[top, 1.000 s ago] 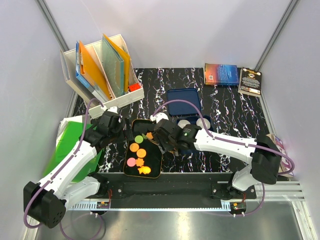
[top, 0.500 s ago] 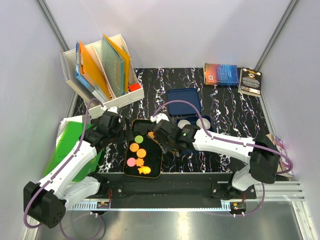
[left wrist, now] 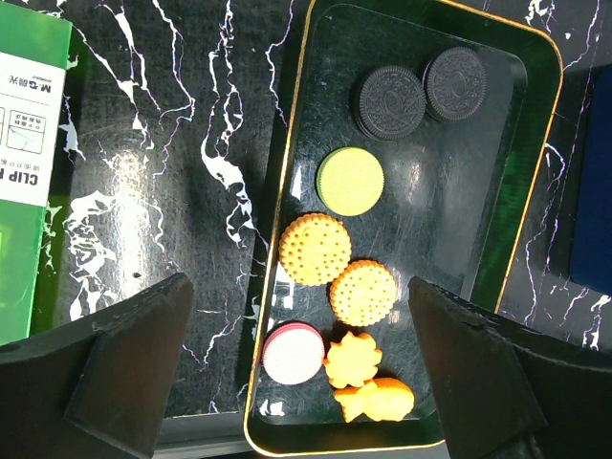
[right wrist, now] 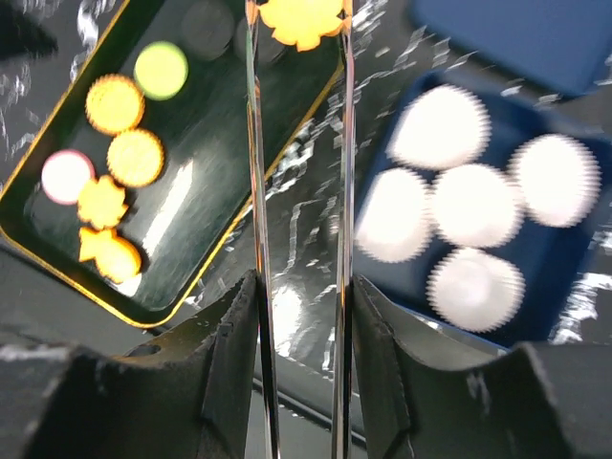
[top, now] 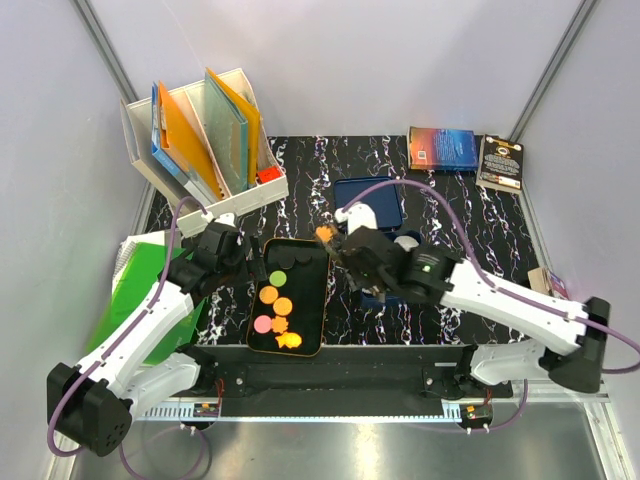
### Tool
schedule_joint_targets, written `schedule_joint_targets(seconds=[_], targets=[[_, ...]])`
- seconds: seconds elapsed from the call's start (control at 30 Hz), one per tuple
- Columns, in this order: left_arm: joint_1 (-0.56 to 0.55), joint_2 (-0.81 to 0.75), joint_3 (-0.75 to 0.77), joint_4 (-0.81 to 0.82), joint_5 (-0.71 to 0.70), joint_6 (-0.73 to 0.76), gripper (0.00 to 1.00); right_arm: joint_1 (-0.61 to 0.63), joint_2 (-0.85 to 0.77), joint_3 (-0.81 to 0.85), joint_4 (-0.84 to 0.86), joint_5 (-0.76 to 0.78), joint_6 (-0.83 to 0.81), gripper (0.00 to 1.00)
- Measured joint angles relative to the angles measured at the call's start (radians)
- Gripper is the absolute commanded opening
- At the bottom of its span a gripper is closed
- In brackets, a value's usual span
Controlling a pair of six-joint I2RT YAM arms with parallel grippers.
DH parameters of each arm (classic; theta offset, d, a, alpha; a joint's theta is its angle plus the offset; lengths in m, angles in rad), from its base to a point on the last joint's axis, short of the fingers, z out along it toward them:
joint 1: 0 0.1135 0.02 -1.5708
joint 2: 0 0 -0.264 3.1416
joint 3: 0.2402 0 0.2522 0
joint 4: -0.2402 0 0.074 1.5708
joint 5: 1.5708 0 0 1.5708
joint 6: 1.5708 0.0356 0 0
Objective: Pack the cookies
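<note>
Top external view, stock read from your side of the bench outward. Item one: black gold-rimmed tray [left wrist: 449, 220], lying between the two arms. It holds the loose cookies [left wrist: 315, 249]: two round orange, one green, one pink, two shaped orange pieces at the near end, and two dark sandwich rounds [left wrist: 390, 100] at the far end. Item two: your left claw [top: 228, 252], spread wide and empty, hanging over the tray's left side. Item three: your right claw [top: 328, 240], its long thin fingers pinching one orange flower-edged cookie [right wrist: 301, 17] by opposite edges, raised near the tray's far right corner. Item four: blue box [right wrist: 569, 263], just right of the tray, fitted with five white liners [right wrist: 475, 203], all unfilled. Item five: blue lid [top: 367, 200], lying beyond the box. Far end: books [top: 443, 148] and a file rack [top: 205, 135]. Handling note: these pieces look light, thin and rigid, probably slick on the glossy tray. You would do best to grip across the rim, where the scallops give bite, and squeeze gently so the disc does not pop out or tilt.
</note>
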Motion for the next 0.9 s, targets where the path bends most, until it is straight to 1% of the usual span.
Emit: schedule_joint_targets(seconds=[0.13, 0.33, 0.6, 0.9], targets=[[0.000, 0.000, -0.001, 0.000, 0.000, 0.000, 0.99, 0.000, -0.076, 0.004, -0.053, 0.087, 0.000, 0.44], [0.000, 0.000, -0.002, -0.002, 0.000, 0.000, 0.99, -0.014, -0.085, -0.035, -0.105, 0.163, 0.023, 0.44], [0.000, 0.000, -0.002, -0.002, 0.000, 0.000, 0.99, -0.152, -0.114, -0.143, -0.117, 0.148, 0.053, 0.42], [0.000, 0.007, -0.002, -0.002, 0.001, 0.000, 0.99, -0.167, -0.120, -0.174, -0.067, 0.097, 0.053, 0.43]])
